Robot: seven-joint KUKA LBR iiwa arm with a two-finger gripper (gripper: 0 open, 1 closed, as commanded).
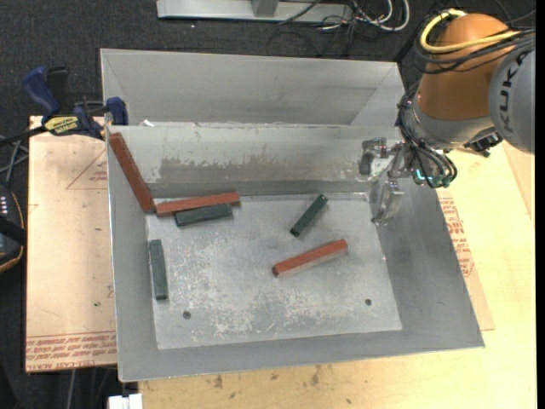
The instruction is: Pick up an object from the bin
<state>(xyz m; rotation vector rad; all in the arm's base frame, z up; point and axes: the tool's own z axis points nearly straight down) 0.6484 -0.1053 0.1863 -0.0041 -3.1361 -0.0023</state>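
Tool [382, 214] near tilted dark green bar [308, 216]

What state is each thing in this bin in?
Wall red bar: leaning on left wall.
Back red bar: flat.
Back green bar: flat, beside it.
Left green bar: flat, alone.
Middle green bar: flat, alone.
Middle red bar: flat, alone.
Hand: near right wall, over no bar.

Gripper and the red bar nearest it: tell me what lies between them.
Nothing: in the camera view, only bare bin floor separates the gripper from the red bar.
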